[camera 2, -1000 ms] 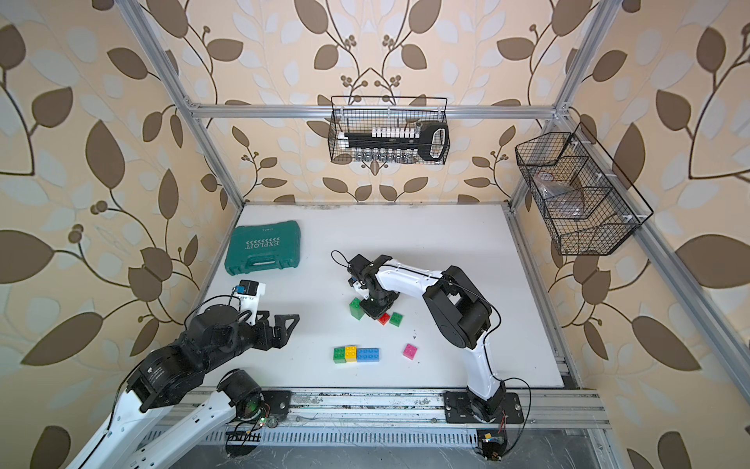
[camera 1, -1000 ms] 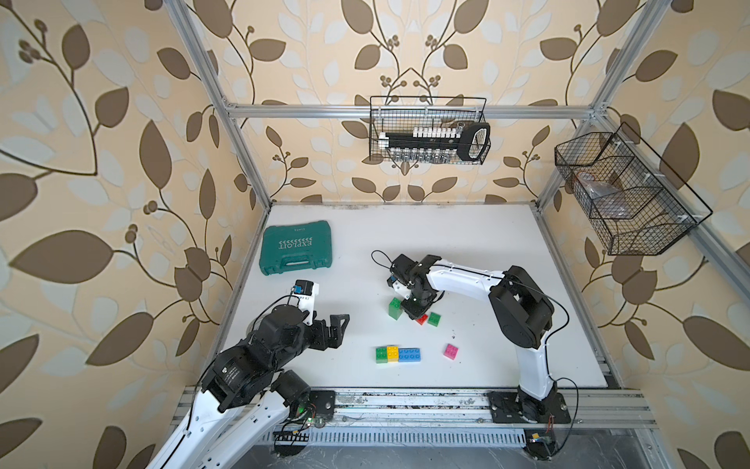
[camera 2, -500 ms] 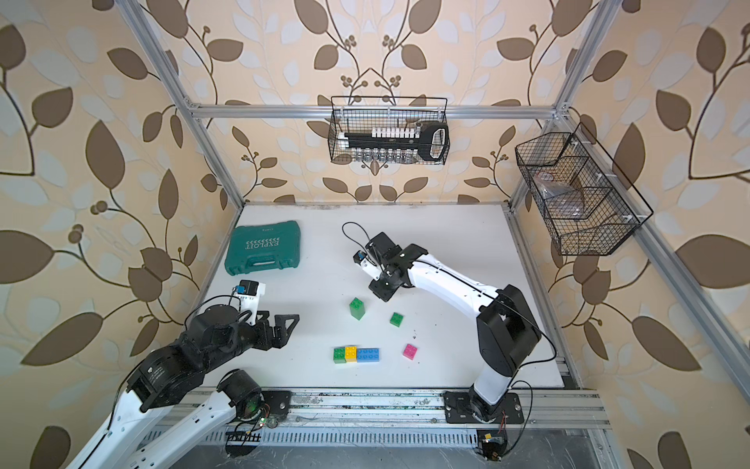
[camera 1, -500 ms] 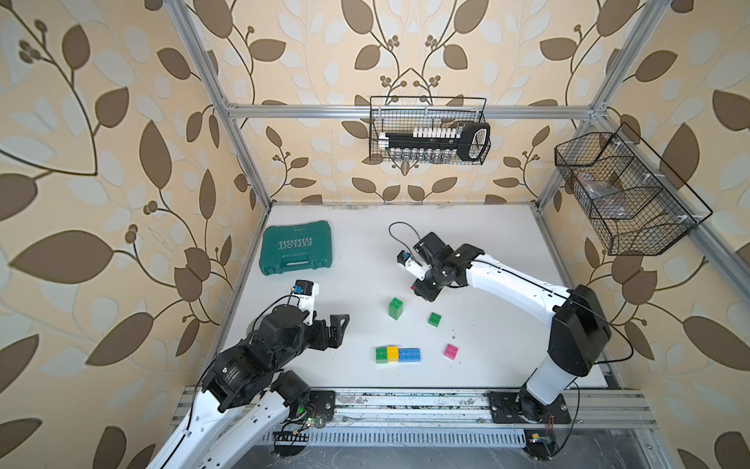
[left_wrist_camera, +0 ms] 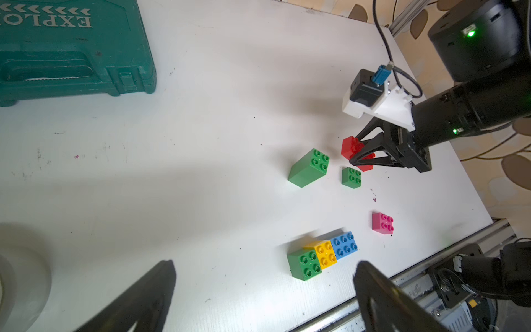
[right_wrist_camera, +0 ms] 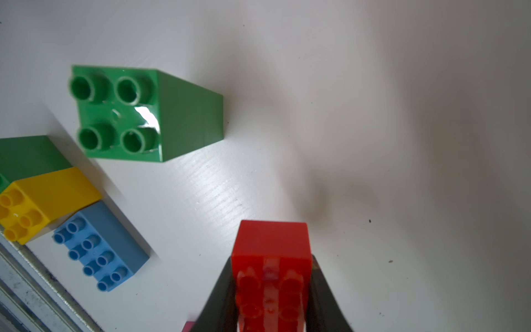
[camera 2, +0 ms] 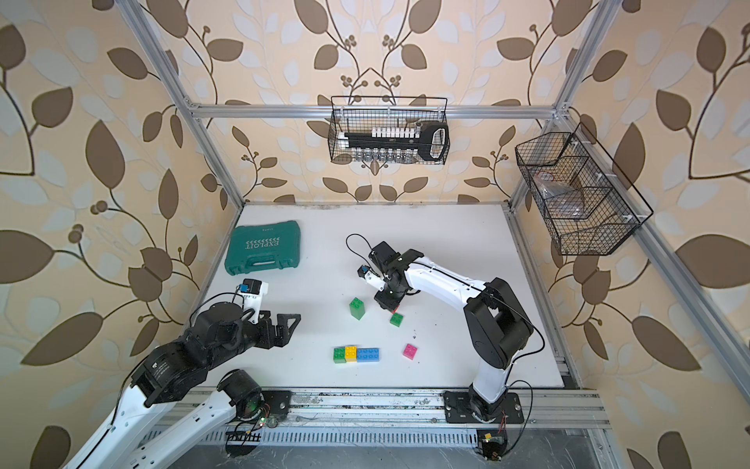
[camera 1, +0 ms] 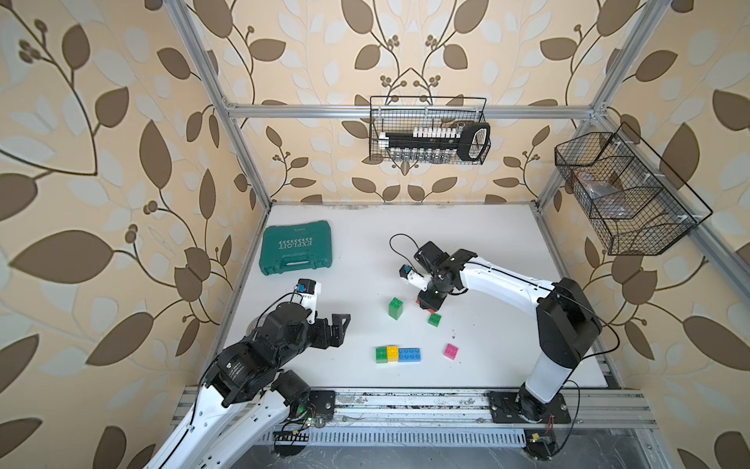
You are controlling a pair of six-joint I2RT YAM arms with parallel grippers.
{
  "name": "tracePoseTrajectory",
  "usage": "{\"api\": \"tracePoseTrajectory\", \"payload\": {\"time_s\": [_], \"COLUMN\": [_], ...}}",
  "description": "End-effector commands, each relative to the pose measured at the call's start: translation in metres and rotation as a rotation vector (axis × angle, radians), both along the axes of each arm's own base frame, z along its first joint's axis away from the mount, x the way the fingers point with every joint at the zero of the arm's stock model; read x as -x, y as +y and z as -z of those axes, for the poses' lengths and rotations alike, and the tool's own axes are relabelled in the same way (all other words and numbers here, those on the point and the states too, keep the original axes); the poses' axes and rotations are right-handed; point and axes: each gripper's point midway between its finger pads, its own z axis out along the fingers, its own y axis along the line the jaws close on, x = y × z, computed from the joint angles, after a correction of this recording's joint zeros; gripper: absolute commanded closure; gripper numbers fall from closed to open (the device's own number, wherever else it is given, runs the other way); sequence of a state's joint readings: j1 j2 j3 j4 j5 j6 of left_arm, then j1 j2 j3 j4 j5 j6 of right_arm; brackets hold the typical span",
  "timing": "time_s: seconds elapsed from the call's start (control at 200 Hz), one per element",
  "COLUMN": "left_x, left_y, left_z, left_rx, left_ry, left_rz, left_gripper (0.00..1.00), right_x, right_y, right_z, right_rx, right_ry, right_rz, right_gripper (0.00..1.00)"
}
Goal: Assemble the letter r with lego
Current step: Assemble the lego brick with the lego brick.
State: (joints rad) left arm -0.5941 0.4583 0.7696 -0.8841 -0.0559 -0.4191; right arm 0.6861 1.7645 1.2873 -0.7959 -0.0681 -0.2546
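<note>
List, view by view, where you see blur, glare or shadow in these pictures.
Right wrist view: the red brick blurs toward the lens; a white glare spot sits on the tall green brick. Left wrist view: the left gripper is dark and out of focus. In both top views: even light, brick row sharp.

bench (camera 1: 365, 235): white, scuffed | tool case (camera 1: 295, 247): teal, shut, flat on the bench near its far corner, "EXPLOIT" on lid | wire basket (camera 1: 377, 150): on back wall, holds black rack of small white pieces | side basket (camera 1: 649, 231): black mesh, on side wall
</note>
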Motion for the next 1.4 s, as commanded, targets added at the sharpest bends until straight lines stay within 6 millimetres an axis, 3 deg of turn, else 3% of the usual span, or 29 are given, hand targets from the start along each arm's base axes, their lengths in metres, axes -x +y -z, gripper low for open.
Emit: {"api": "tracePoseTrajectory", "payload": {"time_s": [0.0,0.56,0.83,1.135,1.395], "left_x": [-0.006,-0.007,-0.007,-0.006,-0.006], "left_y": [0.0,0.001,0.001,0.002,0.002], "left_z": [-0.006,-0.005,-0.005,-0.006,-0.006], "left_rx": [0.002,-0.001,-0.001,-0.001,0.001], "left_ry": [-0.031,-0.03,-0.03,-0.032,-0.035], "left_rz": [-0.011,-0.015,-0.017,-0.017,-0.016], "left_gripper": [0.01,0.01,0.01,0.01,0.01], "right_x": [0.009,0.021,0.02,0.015,0.015], "right_y": [0.006,0.002,-0.004,-0.004,-0.001], "right_z": [0.01,0.035,0.036,0.023,0.033], "right_rx": [-0.008,0.055,0.095,0.122,0.128], "right_ry": [0.029,0.066,0.059,0.029,0.04], "right_rz": [-0.007,-0.032,-0.038,-0.047,-0.07], "right_gripper": [1.0,1.0,1.0,1.0,1.0]}}
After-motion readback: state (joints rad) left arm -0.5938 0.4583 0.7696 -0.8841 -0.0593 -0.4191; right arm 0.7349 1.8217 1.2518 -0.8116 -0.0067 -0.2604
